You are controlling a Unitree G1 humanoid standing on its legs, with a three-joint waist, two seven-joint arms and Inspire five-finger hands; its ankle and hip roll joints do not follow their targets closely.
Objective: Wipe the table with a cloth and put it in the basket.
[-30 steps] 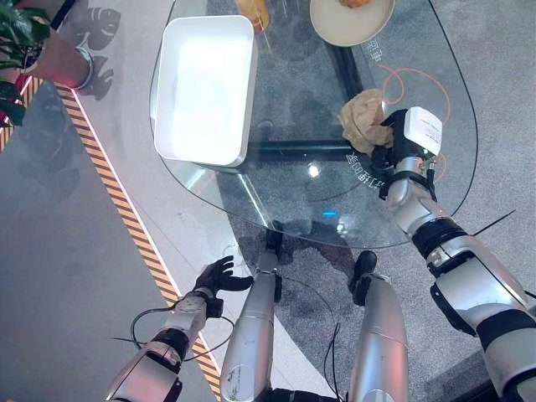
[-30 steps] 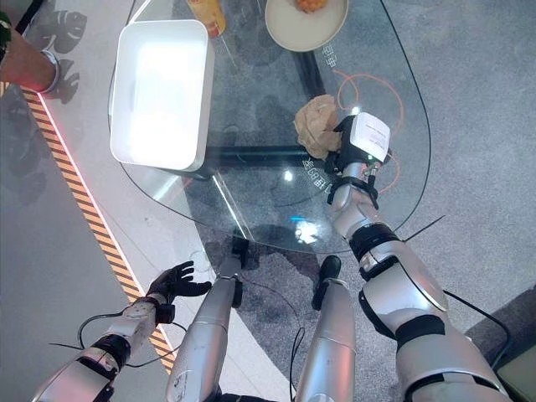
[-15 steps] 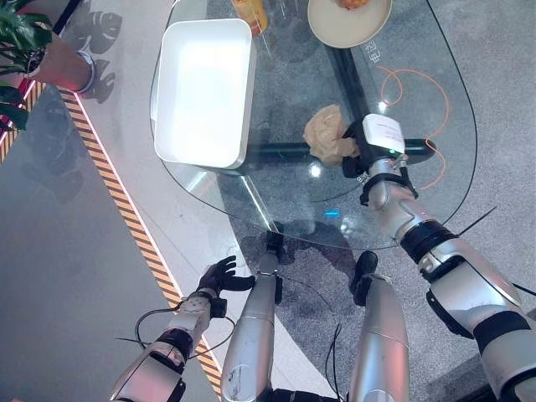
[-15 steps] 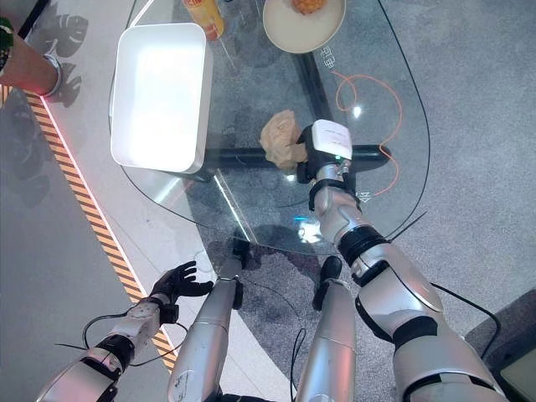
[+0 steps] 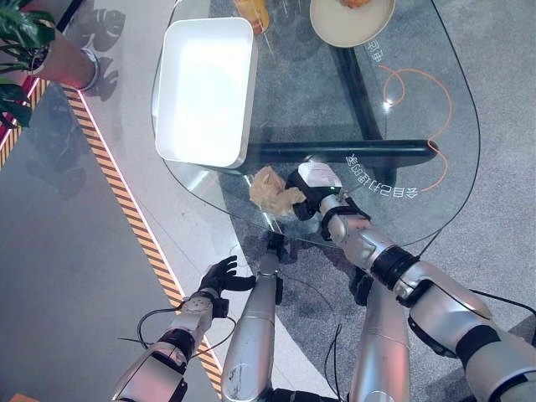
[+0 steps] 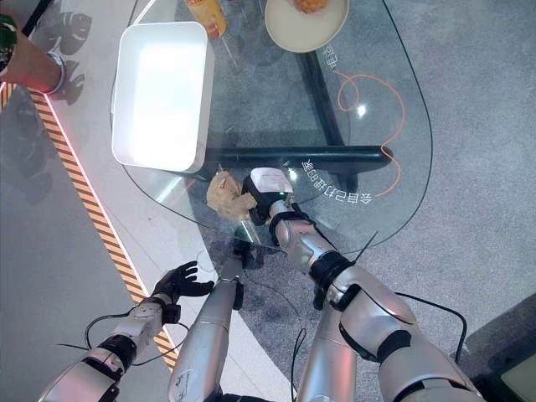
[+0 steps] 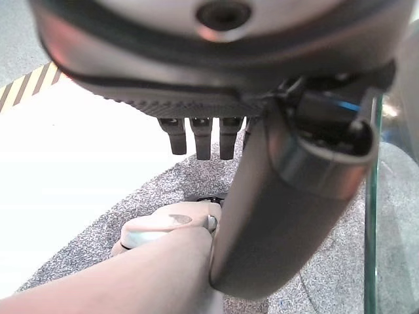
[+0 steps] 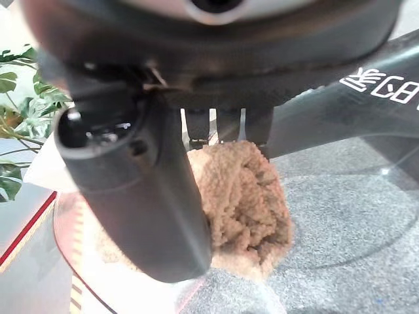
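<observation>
Fingers (image 8: 219,127) of the right hand (image 5: 311,191) curl around the bunched cloth (image 5: 270,190), pressing it on the glass tabletop (image 5: 419,126) close to its near edge, just below the white basket (image 5: 205,88). Left hand (image 5: 216,276) hangs low beside the tabletop, fingers loosely spread, holding nothing. So near the rim, a further sweep could drag the cloth off the glass, or the loose wad could slip from the grip during the lift to the basket.
</observation>
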